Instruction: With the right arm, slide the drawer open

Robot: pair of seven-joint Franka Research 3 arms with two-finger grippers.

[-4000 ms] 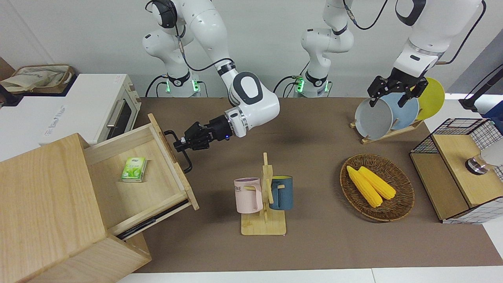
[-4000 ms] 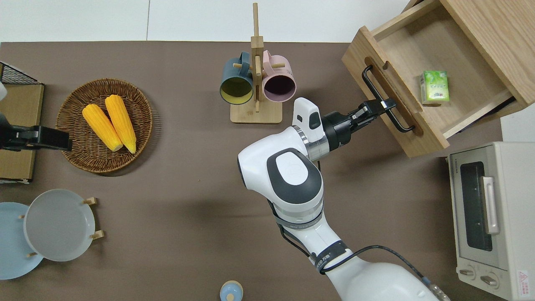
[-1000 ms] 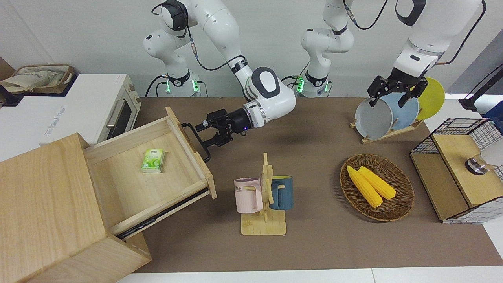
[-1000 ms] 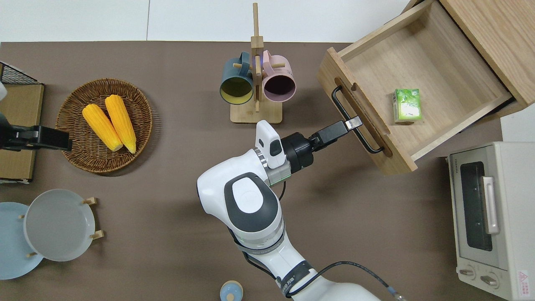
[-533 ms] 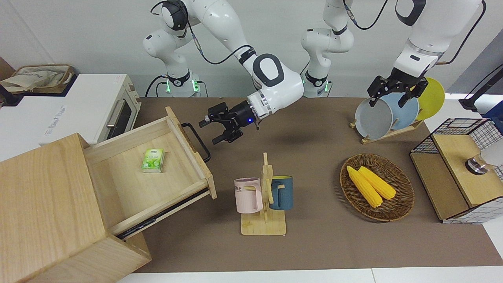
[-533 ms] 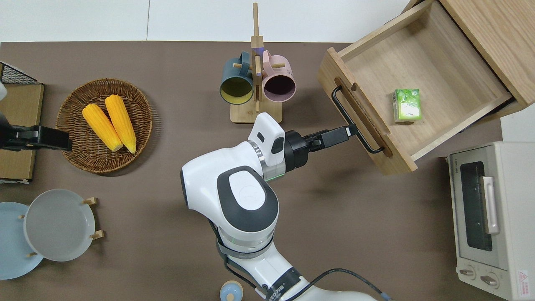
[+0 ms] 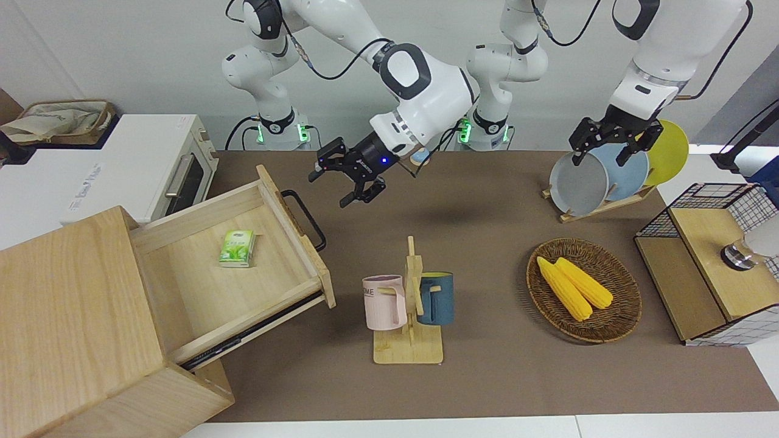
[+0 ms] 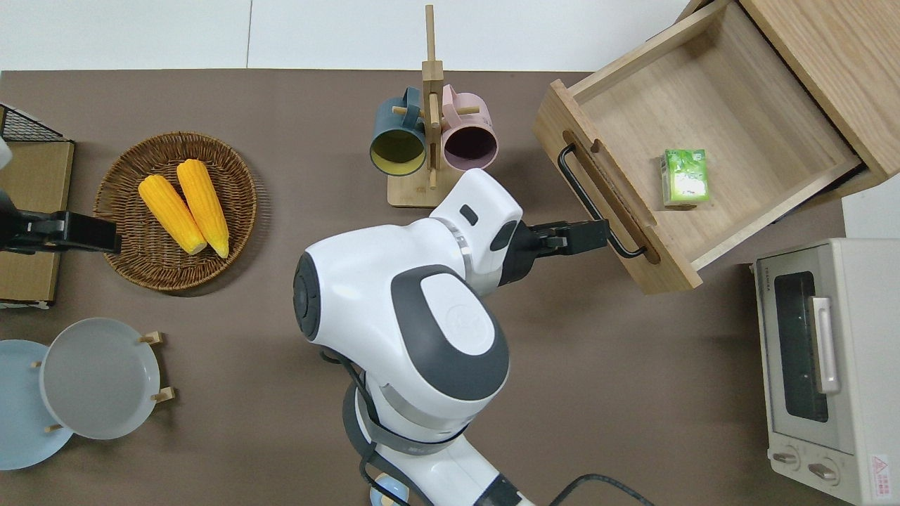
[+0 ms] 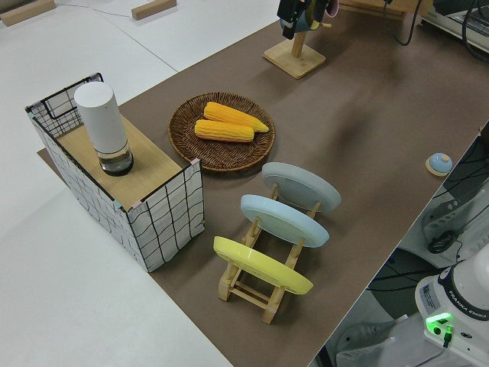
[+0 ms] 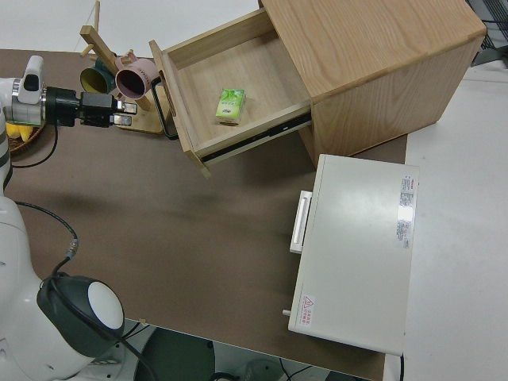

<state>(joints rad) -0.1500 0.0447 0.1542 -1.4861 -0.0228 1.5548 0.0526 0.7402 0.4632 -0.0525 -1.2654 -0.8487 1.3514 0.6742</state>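
**Front view.** Wide shallow pale-wood drawer (image 7: 201, 304) found pulled well out of large pale-wood box cabinet (image 7: 67, 316) at the right arm's end of the brown table (image 7: 487, 377). Black metal bar handle (image 7: 304, 218) faces the table's middle. Small green carton (image 7: 237, 248) lies flat on the drawer floor. Right gripper (image 7: 328, 191) is up in the air, fingers spread apart, gripping nothing, clear of the handle. Judged: opening step complete; gripper probably held raised and spread so that nothing catches the bar. Left arm parked.

**Overhead view.** Right gripper is over bare table, just beside the handle's end nearer the robots. Fingers are stacked one under the other from here, so the spread is not readable. Drawer sits askew to the table edge, following the cabinet's angle. White toaster oven (image 8: 815, 365) stands nearer to the robots than the drawer, apart from it.

**Left side view.** Drawer mostly out of frame.

**Right side view.** Shows a gap between fingertips and handle. Dark runner (image 10: 262, 131) is exposed along the drawer's side, interior wholly open. Risk noted: any sweep toward the cabinet could strike the handle and push the drawer back in.
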